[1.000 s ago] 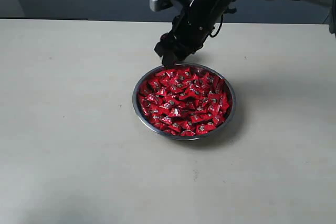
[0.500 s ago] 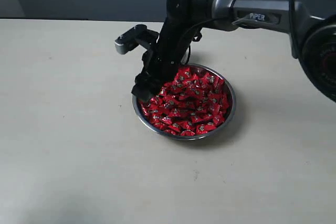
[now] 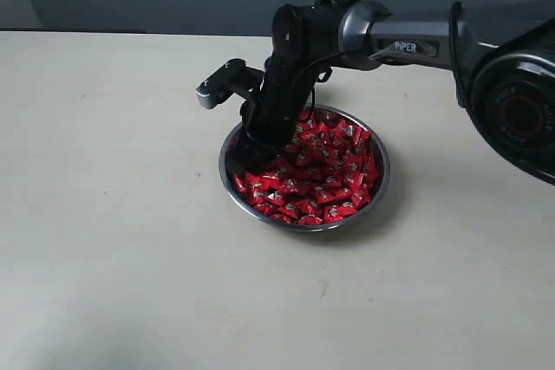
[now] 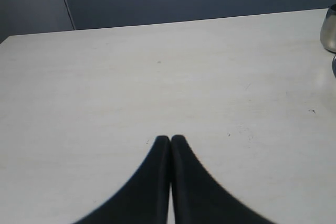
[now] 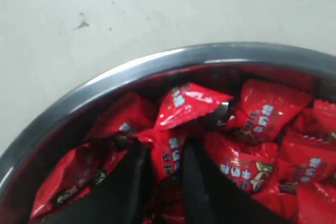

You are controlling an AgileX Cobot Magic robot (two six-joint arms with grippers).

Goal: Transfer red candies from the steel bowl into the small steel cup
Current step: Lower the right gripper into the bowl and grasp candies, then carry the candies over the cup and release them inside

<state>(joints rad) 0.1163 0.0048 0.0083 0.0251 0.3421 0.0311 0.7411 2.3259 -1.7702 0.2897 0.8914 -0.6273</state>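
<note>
Right claw [image 3: 246, 155] has come down from the bowl [image 3: 381, 181] rim into the candies [image 3: 325, 175] at the left edge. Tips now look pinched on one candy [image 5: 167, 156]. Grab underway, nothing transferred. Left claw [image 4: 170, 141] pressed together over worktop [image 4: 157, 77], cup [image 4: 329, 29] far from it.

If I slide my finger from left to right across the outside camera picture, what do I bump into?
Bare table → grey bracket on the arm → bowl of candies → the arm's big round joint. The right claw overlaps the bowl, so it is left out.
</note>
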